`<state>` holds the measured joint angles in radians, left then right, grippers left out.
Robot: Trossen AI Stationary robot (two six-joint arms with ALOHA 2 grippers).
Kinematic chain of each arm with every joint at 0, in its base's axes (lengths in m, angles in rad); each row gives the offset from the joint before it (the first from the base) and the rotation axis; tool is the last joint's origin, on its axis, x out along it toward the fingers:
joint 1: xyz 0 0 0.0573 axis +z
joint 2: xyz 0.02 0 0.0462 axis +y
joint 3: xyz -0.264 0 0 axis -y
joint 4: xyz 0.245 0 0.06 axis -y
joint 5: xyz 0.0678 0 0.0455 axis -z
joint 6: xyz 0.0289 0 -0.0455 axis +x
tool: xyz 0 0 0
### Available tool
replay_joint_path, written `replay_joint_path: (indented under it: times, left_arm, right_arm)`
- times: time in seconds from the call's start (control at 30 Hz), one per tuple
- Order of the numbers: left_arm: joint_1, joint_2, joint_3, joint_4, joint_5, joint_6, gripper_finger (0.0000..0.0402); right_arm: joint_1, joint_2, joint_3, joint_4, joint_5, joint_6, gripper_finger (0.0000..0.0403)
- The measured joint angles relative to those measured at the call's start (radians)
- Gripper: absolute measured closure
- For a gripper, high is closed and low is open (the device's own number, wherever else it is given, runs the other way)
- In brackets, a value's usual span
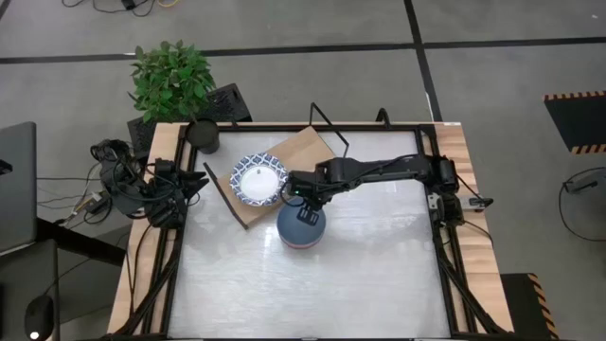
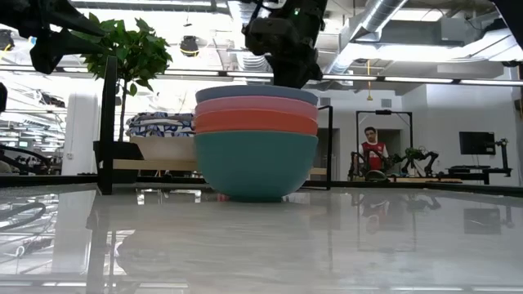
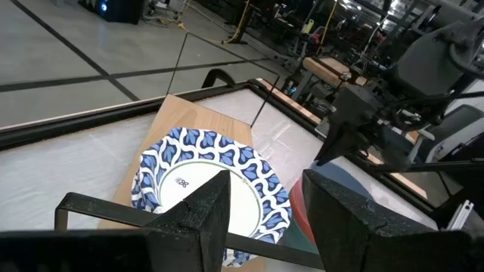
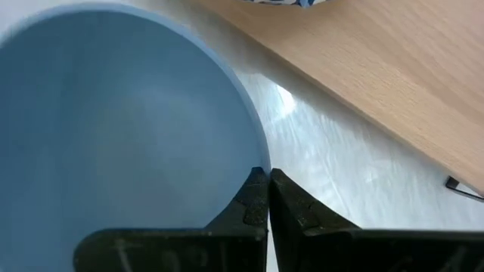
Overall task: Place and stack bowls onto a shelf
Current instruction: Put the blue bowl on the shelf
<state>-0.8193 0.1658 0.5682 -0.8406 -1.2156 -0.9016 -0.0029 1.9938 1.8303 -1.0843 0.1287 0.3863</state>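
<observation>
Glossy pale counter [image 1: 379, 265] reflects the ceiling lights. Light-wood shelf [image 1: 301, 152] carries the patterned bowls [image 1: 259, 180]. Just beside the shelf, stacked plain bowls [image 2: 256, 143] sit on the counter, blue uppermost. Right tool [image 4: 268, 189] is clamped on the blue rim. Left tool [image 3: 261, 211], parted and empty, waits beside the shelf. A person [image 2: 373, 151] stands far behind.

Both arms are dark, almost black, built of blocky jointed segments. The right arm [image 1: 379, 172] runs as a slim boxy link from a chunky base at the right of the high frame. Black cables bunch in loops by the left arm [image 1: 156, 185] at the left. The left tool [image 3: 261, 215] has two tapered, matte black fingers [image 3: 200, 215].
</observation>
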Motion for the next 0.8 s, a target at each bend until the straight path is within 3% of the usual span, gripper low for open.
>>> replay_joint_path:
  times: [0.4, 0.8]
  left_arm:
    - [0.000, 0.000, 0.000, -0.001, 0.001, 0.002, 0.0251]
    - [0.000, 0.000, 0.000, -0.010, 0.002, 0.005, 0.0251]
  right_arm:
    - [-0.039, -0.095, 0.095, -0.085, 0.001, -0.048, 0.0382]
    - [-0.290, -0.273, 0.095, -0.046, 0.003, -0.051, 0.0382]
